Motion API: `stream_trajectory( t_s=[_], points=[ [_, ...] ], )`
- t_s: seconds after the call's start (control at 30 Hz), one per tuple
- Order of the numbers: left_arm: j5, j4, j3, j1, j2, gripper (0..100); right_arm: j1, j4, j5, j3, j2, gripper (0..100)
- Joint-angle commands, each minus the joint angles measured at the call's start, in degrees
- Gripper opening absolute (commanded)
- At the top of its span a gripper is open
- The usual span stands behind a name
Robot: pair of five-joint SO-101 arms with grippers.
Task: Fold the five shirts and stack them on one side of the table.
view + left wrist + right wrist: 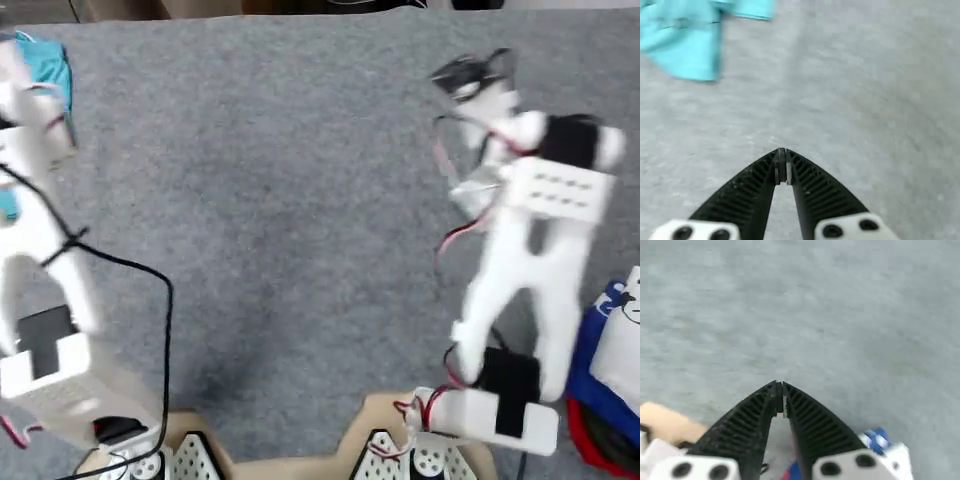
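Observation:
A turquoise shirt [48, 62] lies crumpled at the far left corner of the grey table [280, 190]. In the left wrist view the same shirt [687, 40] lies ahead of my left gripper [781, 166], which is shut on nothing and hangs above bare table. My right gripper [779, 399] is also shut with nothing in it, over bare grey surface. In the high view it [468, 72] sits right of centre, about midway up the table. A stack of shirts [612, 345] in blue, white and red rests at the table's near right edge, beside the right arm's base.
A black cable [150, 290] loops from the left arm across the near left of the table. Tan base boards [385, 415] hold both arms at the front edge. The wide middle of the table is bare grey fabric.

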Motion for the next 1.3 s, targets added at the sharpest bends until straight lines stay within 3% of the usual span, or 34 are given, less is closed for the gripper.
stream_trajectory(
  t_s=[0.0,0.17,0.3,0.37,0.5,0.67,0.8,0.97,1.27],
  points=[
    [0.18,-8.35,2.64,-10.46,1.19,2,-8.31,-4.04,-3.69,5.41,-3.56,0.6],
    [-5.89,-21.36,3.34,-17.93,9.89,4,-15.60,-10.46,-5.98,9.27,-3.47,0.8],
    [-10.02,-31.12,3.34,-20.31,17.27,19,-17.01,-10.64,-6.07,9.01,-1.54,0.6],
    [-10.29,-37.01,3.34,-21.27,21.05,24,-16.22,-10.46,-6.07,9.36,0.13,0.6],
    [-12.22,-47.82,3.34,-21.71,29.32,25,-11.47,-7.74,-6.07,8.92,3.74,0.6],
    [-17.14,-52.75,3.34,-19.87,38.20,25,-5.14,-6.51,-5.98,8.92,4.88,0.6],
    [-21.36,-52.57,3.25,-18.11,41.98,20,-2.59,-5.27,-5.98,8.66,4.88,0.6],
    [-23.38,-47.38,1.85,-16.53,42.24,3,-2.24,-1.32,-6.07,5.49,4.88,0.6],
    [-23.03,-19.78,-19.08,-10.46,42.24,2,-2.24,-0.44,-9.67,1.71,4.88,0.6]
  ],
)
